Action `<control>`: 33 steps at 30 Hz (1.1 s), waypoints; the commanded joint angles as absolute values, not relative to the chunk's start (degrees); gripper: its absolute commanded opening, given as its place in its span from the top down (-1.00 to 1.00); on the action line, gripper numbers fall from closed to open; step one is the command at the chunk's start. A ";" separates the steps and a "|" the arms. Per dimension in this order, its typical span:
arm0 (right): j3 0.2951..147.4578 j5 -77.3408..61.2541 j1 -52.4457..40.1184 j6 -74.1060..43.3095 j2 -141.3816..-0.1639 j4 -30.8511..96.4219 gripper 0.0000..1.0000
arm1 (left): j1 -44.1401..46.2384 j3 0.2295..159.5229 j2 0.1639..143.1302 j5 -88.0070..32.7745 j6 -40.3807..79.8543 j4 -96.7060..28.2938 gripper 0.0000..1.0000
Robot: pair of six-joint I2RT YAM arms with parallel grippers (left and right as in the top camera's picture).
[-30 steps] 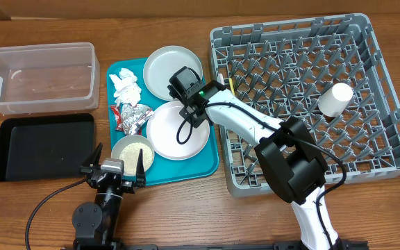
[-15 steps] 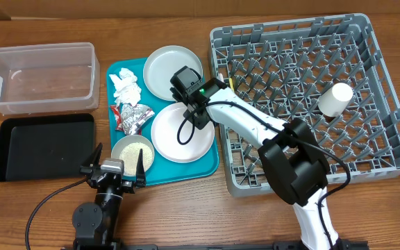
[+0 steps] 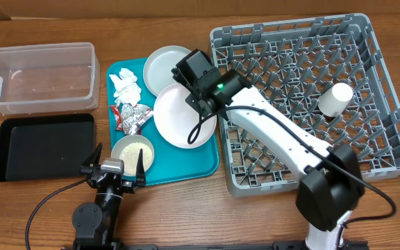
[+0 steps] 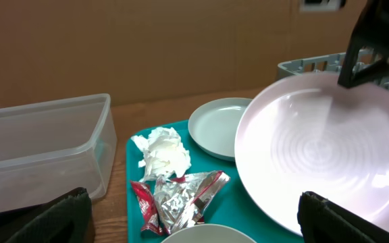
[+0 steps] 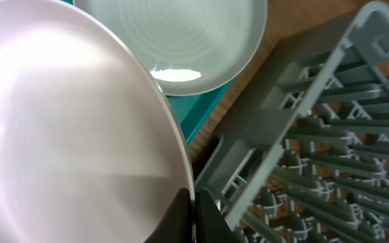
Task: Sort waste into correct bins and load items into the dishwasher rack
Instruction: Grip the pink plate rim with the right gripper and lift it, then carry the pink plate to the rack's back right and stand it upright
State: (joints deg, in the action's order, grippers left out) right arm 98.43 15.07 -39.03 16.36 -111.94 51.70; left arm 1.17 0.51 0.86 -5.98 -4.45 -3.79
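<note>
The white plate (image 3: 181, 116) is round and glossy with faint concentric rings. It sits tilted over the teal tray (image 3: 207, 165) at mid-frame, just left of the dishwasher rack (image 3: 304, 90). The right hand (image 3: 200, 96) pinches its upper-right rim. The left hand (image 3: 118, 165), at lower left, is spread.

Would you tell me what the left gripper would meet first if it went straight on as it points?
Probably the brown wall at the back, passing above the small white bowl just ahead of the left gripper.
</note>
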 commanded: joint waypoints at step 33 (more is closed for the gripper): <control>107.31 43.29 -10.20 -11.22 -94.98 64.29 0.92 | 1.69 0.27 0.32 -5.76 -4.08 -3.86 -1.00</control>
State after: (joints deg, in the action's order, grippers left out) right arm 106.19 41.65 -14.17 -10.07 -95.44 64.90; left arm 1.17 0.51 0.86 -5.98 -4.45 -3.79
